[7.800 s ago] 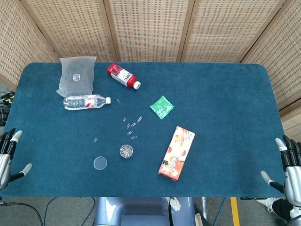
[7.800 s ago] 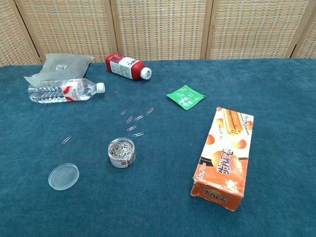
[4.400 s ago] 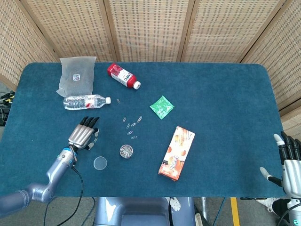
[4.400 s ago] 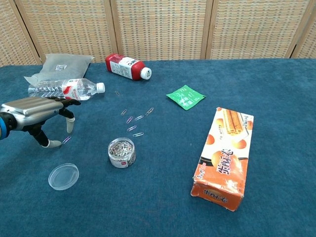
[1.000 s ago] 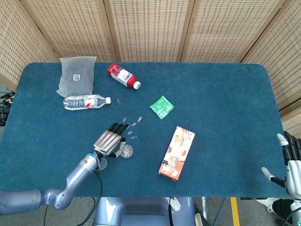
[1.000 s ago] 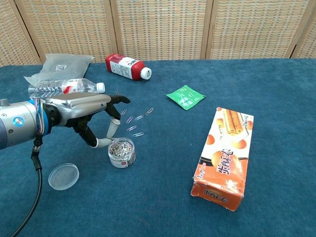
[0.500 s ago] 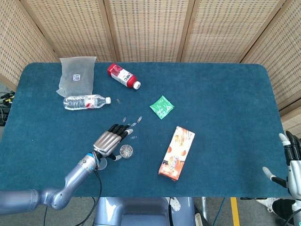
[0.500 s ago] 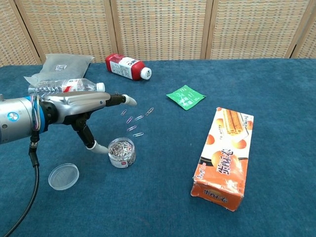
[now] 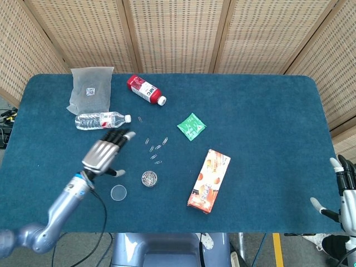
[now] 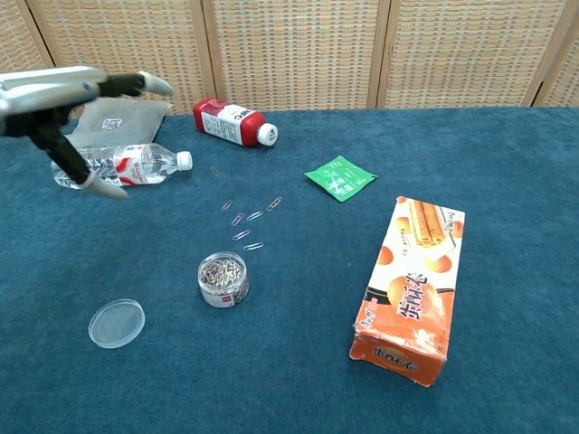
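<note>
Left hand [image 9: 103, 152] open above water bottle [image 9: 102, 120], label unreadable

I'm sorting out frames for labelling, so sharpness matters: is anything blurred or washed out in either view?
Head view: light is even and soft, shadows faint; the left robot hand looks slightly smeared, while the loose paper clips are small but distinct. Chest view: the left robot hand is pale and soft-edged at the frame's edge; the orange box and the clip jar are crisp, with no strong glare.
</note>
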### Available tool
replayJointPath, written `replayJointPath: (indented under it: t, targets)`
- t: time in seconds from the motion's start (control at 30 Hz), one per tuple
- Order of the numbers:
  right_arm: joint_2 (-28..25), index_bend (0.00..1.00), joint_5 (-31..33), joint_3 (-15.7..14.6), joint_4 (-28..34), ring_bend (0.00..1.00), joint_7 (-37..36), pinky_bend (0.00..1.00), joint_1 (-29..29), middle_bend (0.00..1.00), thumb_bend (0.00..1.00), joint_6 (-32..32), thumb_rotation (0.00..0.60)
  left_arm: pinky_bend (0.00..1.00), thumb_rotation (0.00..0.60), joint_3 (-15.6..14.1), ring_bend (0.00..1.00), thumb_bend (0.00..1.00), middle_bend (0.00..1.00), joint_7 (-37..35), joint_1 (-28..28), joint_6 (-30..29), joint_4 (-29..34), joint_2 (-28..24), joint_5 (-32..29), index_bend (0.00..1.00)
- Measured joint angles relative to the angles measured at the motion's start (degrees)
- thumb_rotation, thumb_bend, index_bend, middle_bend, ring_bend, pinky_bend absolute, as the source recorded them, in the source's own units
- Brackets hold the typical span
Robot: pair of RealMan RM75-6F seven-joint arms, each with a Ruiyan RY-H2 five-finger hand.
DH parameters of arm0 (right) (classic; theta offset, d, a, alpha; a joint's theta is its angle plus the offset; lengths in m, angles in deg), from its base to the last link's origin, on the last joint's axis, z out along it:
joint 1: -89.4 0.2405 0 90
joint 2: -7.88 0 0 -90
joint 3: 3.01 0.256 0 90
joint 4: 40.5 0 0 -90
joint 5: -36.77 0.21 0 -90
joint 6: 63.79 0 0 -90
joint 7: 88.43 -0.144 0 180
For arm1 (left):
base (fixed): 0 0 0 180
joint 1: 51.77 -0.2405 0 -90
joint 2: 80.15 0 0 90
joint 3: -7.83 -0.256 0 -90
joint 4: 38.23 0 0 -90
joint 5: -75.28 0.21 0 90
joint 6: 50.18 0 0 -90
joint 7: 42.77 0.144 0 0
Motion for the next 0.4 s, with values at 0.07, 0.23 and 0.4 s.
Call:
replayJointPath:
  t: [0.07,0.23,0.4]
  targets:
    - [-0.1,0.0,-0.1,0.0,0.14,0.0,-0.18,0.0,-0.15,0.0,0.0,0.36,0.6,0.0,0.6,-0.39,0.0,0.14,0.0,0.67,-2.23,-3.94,0.89,-1.86,0.42,0.0]
    - [-0.5,0.0,-1.01,-0.14,0.61,0.0,-0.74,0.0,-0.65,0.0,0.0,1.47,0.6,0.0,0.6,-3.12,0.0,0.14,0.0,-0.95,-13.04,-19.33,1.48,-6.39,2.81,0.0]
    - [-0.56,0.0,-1.23,-0.46,0.38,0.0,0.23,0.0,-0.78,0.0,0.0,1.26,0.6,0.0,0.6,-6.47,0.0,0.14,0.0,-12.57,-24.93,-28.28,-0.88,-9.74,5.58,0.0]
